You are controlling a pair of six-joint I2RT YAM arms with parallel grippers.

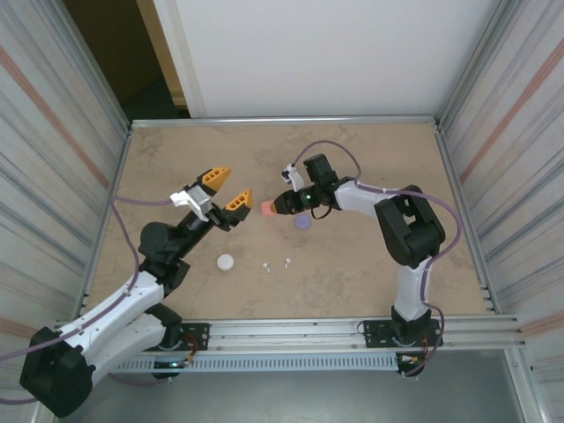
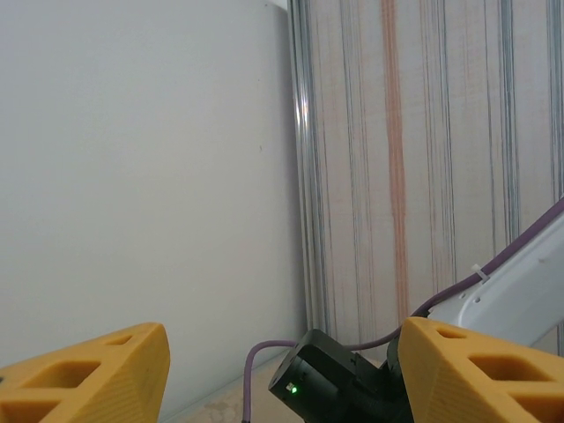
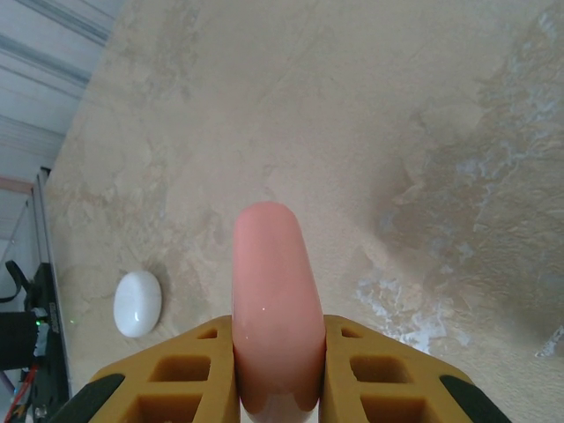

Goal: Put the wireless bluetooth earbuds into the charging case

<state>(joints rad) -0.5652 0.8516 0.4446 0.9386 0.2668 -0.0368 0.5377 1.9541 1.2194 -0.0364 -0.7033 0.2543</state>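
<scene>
Since ribbed metal walls close it on the left and right sides, the tabletop [image 1: 370,264] is the largest thing here: a flat beige surface with a cloudy, stone-like pattern and paler patches.

Over its left half reaches the left arm [image 1: 115,308], white and black, with a purple cable along it. The left gripper [image 1: 227,189] hangs near the middle of the tabletop with its two orange plastic fingers [image 2: 88,370] wide apart and nothing between them. These fingers are wedge-shaped with hollow cells.

From the right half of the near edge comes the right arm [image 1: 407,231], bent like an elbow toward the centre. The right gripper [image 1: 275,206] is clamped on the coral-pink case [image 3: 273,308], a smooth, glossy, rounded body. It stands on its thin edge between the orange pads [image 3: 379,379] and sticks out in front of them, above the tabletop.

Just beside this gripper, on its near side, lies the purple case [image 1: 302,223], round and flat. The white case [image 1: 226,262], smooth and shaped like a pebble, lies closer to the near edge, left of the centre.

Smallest are two white earbuds [image 1: 276,263], tiny stemmed pieces. They lie near each other on the bare tabletop, to the right of the white case and apart from all three cases.
</scene>
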